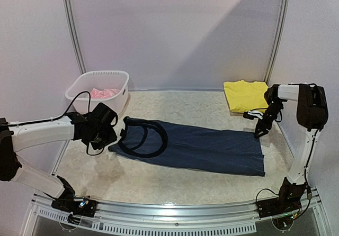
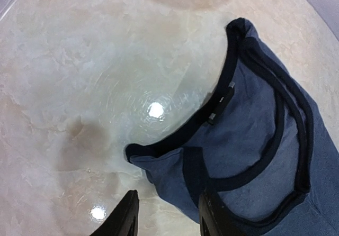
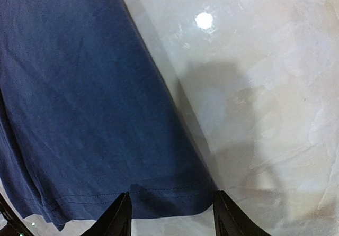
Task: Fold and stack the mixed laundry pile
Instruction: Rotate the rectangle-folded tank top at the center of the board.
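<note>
Soft, even light falls from overhead onto my counter (image 1: 159, 178). In my left wrist view two white glare spots sit on the counter left of the tank top (image 2: 254, 141), with a brownish shadow further left. My right wrist view has one glare spot right of the tank top and a grey shadow beside its hem. The fingers (image 3: 119, 217) of my right claw (image 3: 170, 215) look dark, slightly soft. A diagonal shadow crosses the wall (image 1: 175, 29) behind the tank top.
</note>
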You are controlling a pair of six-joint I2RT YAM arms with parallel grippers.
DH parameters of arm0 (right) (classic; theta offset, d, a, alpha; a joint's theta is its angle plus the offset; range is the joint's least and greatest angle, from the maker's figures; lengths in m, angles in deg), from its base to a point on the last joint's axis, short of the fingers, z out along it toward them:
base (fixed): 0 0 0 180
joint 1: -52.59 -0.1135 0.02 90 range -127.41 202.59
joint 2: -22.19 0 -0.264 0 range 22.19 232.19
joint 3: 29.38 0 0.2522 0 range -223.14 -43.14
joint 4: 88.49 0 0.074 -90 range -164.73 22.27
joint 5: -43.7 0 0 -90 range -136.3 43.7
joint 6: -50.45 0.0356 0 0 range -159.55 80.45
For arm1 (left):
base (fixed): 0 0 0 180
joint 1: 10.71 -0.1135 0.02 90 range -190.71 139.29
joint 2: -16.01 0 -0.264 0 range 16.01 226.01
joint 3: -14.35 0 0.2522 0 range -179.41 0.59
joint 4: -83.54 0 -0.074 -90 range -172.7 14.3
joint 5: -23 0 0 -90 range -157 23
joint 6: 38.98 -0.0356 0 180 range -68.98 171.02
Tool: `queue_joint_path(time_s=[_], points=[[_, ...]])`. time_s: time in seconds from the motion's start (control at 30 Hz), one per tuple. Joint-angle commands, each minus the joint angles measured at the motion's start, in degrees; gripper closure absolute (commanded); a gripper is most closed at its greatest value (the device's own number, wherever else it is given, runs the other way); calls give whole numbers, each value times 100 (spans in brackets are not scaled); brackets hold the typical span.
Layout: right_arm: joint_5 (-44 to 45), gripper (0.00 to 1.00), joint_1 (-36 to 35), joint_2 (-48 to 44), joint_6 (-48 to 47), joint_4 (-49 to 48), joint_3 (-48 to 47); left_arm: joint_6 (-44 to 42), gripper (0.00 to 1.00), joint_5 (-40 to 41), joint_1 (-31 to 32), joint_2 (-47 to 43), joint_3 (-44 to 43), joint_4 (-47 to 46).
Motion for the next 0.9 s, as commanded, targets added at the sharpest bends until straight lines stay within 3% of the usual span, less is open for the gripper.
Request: queue_joint_path(time_s=[0.0,0.23,0.37,0.57,0.87], points=[[162,47,-25,221,-22,73,-281,-189,60,208,209,23,-74,293],[180,48,-25,615,-82,331,-762,-140,60,179,447,275,-3,3],[173,74,-17,829,-248,732,-798,-222,60,241,560,427,-157,-85],[179,98,249,675,-444,1007,-538,-549,60,346,617,694,-502,-88],[743,100,1083,19,-601,728,700,-1015,60,281,652,1368,-953,-387]])
